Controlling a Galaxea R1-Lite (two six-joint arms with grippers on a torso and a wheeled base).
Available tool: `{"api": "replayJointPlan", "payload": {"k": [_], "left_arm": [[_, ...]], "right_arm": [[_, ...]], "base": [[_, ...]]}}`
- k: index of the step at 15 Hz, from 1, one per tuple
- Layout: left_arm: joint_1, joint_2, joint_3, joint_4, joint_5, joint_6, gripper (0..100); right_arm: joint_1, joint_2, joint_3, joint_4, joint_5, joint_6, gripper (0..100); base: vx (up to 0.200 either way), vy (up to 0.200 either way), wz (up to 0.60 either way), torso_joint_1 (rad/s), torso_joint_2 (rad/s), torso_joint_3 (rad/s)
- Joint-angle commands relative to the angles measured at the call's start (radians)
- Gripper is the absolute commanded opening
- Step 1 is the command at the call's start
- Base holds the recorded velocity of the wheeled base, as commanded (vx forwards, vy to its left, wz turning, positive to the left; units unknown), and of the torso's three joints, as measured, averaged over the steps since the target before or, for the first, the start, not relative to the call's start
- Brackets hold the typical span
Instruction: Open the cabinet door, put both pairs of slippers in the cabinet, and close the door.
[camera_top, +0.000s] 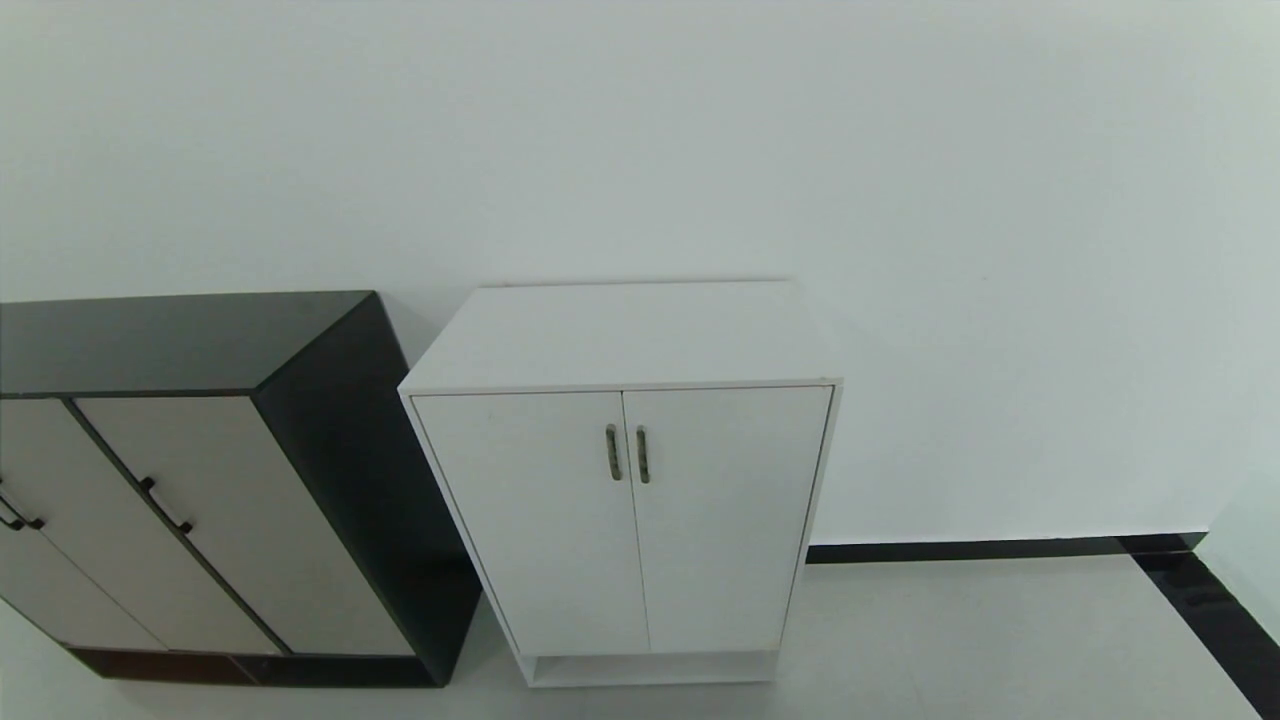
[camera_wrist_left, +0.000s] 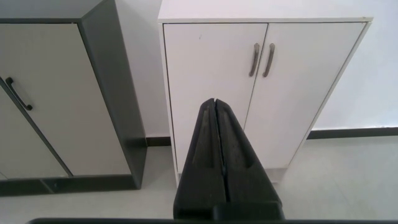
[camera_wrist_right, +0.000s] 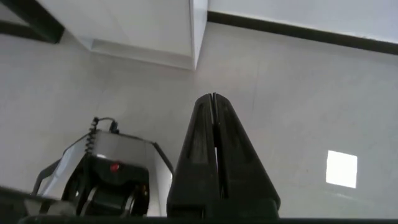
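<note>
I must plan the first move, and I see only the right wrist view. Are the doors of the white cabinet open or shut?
Observer: Both doors of the white cabinet are shut.
Operator: Where are the handles?
Observer: Two upright handles sit side by side at the middle seam, in the upper part of the doors.
Operator: And the left gripper?
Observer: The left gripper is shut, apart from the cabinet, pointing at its front.

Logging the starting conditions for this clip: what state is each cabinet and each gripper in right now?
white cabinet: both doors shut, the two handles side by side at the middle.
black cabinet: visible doors shut.
left gripper: jaws shut, holding nothing.
right gripper: jaws shut, holding nothing.
</note>
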Motion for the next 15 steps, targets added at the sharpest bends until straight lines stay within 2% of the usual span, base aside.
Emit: {"api": "replayJointPlan", "payload": {"k": [1,4,8,11,13,15], "left_arm": [[0.0,0.0,0.0,0.0,0.0,0.0,0],[0.0,0.0,0.0,0.0,0.0,0.0,0],[0.0,0.0,0.0,0.0,0.0,0.0,0],[0.0,0.0,0.0,0.0,0.0,0.0,0],[0.0,0.0,0.0,0.0,0.0,0.0,0],[0.0,0.0,0.0,0.0,0.0,0.0,0]], "right_arm": [[0.0,-0.239,0.0,0.147,0.013,0.0,0],[0.006,-0.38,0.0,0.274,0.022,0.004,0],[0.043,-0.477,0.0,0.288,0.083,0.012,0],[0.067,-0.498,0.0,0.328,0.089,0.009,0],[0.035,-0.529,0.0,0.328,0.082,0.01,0],[-0.048,-0.578,0.0,0.326,0.08,0.01,0]], "base": [[0.0,0.0,0.0,0.0,0.0,0.0],[0.0,0.0,0.0,0.0,0.0,0.0],[0.0,0.0,0.0,0.0,0.0,0.0],[0.0,0.0,0.0,0.0,0.0,0.0],[0.0,0.0,0.0,0.0,0.0,0.0],[0.0,0.0,0.0,0.0,0.0,0.0]]}}
